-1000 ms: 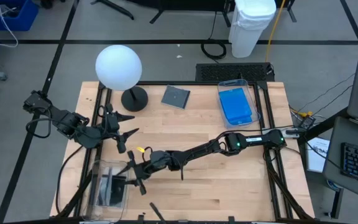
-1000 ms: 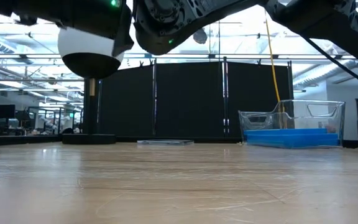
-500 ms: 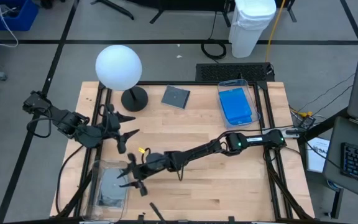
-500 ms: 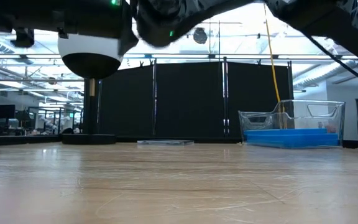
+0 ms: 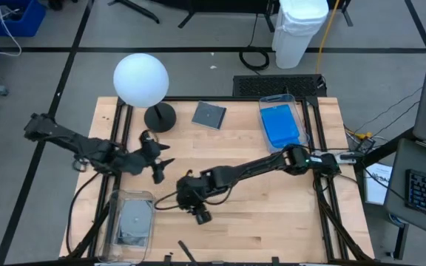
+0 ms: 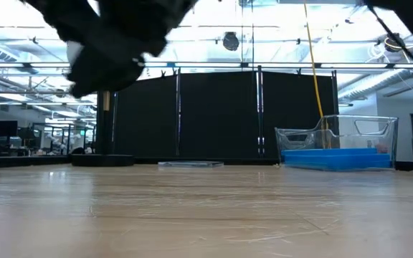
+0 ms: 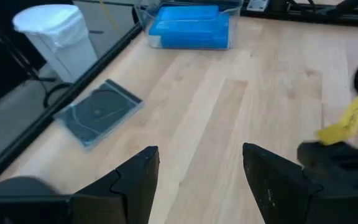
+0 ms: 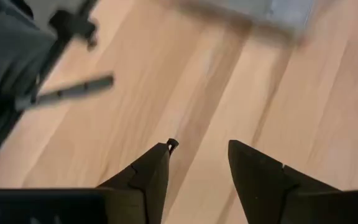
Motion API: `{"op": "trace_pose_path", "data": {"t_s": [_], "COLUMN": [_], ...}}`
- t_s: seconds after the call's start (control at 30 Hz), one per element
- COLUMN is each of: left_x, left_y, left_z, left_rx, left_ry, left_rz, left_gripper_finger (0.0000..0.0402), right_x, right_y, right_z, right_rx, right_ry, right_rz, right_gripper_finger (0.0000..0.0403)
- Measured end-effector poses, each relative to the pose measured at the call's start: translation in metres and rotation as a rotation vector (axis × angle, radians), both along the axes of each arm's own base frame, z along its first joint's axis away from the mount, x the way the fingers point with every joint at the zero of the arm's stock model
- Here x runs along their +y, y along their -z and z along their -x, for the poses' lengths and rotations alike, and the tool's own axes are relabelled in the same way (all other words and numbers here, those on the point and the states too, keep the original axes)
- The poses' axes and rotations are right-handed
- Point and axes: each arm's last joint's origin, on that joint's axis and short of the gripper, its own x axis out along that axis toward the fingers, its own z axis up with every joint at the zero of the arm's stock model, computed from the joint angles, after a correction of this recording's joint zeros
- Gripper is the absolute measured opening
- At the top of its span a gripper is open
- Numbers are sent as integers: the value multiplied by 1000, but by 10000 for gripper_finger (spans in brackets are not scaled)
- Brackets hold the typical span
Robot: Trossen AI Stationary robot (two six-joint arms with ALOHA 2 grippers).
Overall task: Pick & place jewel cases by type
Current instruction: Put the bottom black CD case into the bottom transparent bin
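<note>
Both of your tools are empty: the right tool (image 5: 198, 214), low centre of the high view beside the near clear bin (image 5: 130, 224) holding grey cases, has its fingers parted; the left tool (image 5: 159, 164) stands wide. One grey jewel case (image 5: 208, 114) lies alone at the upper centre; the blue cases (image 5: 280, 125) fill the far bin (image 5: 303, 125). Your next move is probably fetching that grey case. The wooden table (image 5: 272, 214) is bare there, a globe lamp (image 5: 141, 80) at upper left, a workshop beyond.

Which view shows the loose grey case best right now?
The left wrist view: the grey case lies close and flat on the table, disc outline visible. The high view shows it small, beside the lamp. The low view shows only its thin edge. The right wrist view misses it.
</note>
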Motion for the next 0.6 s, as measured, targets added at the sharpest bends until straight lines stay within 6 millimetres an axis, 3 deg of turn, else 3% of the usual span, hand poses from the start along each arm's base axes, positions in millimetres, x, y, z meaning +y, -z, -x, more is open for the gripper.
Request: {"op": "trace_pose_path", "data": {"t_s": [0.23,0.37,0.6], "left_x": [44,89,173], "left_y": [24,39,56], "left_z": [-46,-66,-86], "left_rx": [29,81,161], "left_ry": [40,-8,-202], "left_rz": [73,58,171], "left_gripper_finger": [237,237,237], "right_x": [-19,-35,-53], "right_y": [7,10,11], "right_z": [68,122,216], "right_rx": [-30,-173,-475], "right_ry": [169,311,495], "right_rz": [70,53,-32], "right_gripper_finger": [136,126,118]}}
